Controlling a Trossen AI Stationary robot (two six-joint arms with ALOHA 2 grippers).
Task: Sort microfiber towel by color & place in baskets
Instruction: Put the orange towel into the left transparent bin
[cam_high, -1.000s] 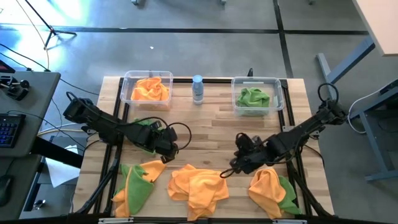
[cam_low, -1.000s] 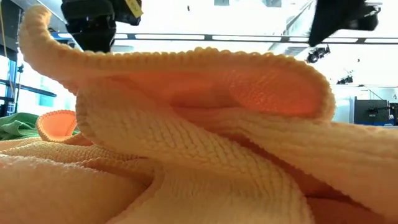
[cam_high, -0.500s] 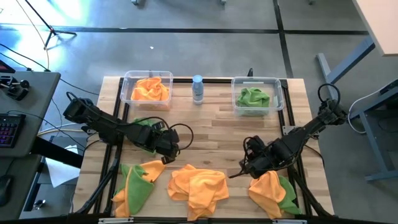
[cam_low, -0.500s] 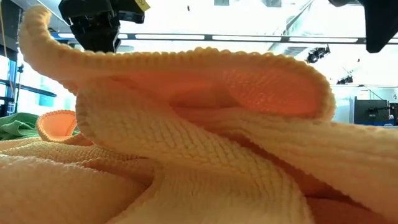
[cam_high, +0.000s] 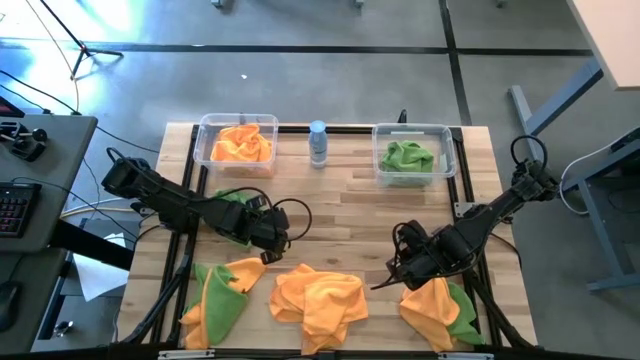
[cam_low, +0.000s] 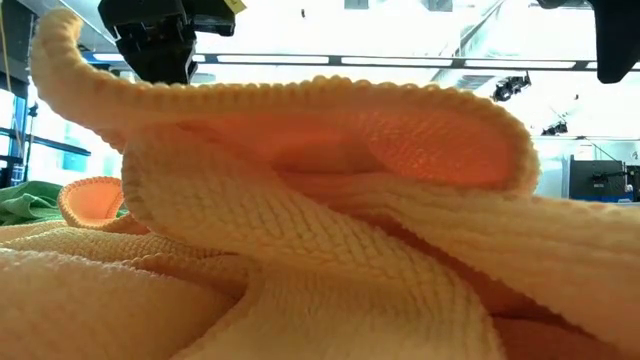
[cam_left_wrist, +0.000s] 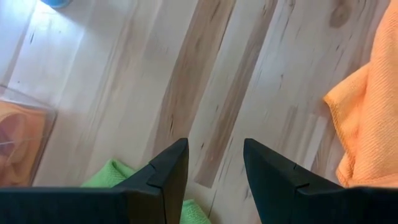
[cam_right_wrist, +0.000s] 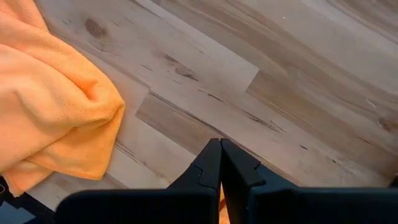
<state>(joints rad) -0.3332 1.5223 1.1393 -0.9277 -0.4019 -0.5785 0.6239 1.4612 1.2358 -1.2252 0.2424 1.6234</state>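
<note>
— Where is the nearest towel?
— An orange microfiber towel (cam_high: 432, 300) lies at the desk's (cam_high: 350, 205) near edge, just below my clenched, empty right claw (cam_high: 398, 275).
— And the left claw (cam_high: 268, 243)?
— Parted, empty; baskets (cam_high: 238, 143) sit far back.

Two matte black jointed arms trail looped black cables, each ending in a pincer of angular black fingers (cam_left_wrist: 166, 177).

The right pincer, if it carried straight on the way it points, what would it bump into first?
Probably the bare wooden table. The shut right pincer aims at the planks, with the orange towel lying off to one side. Depth is hard to judge.
</note>
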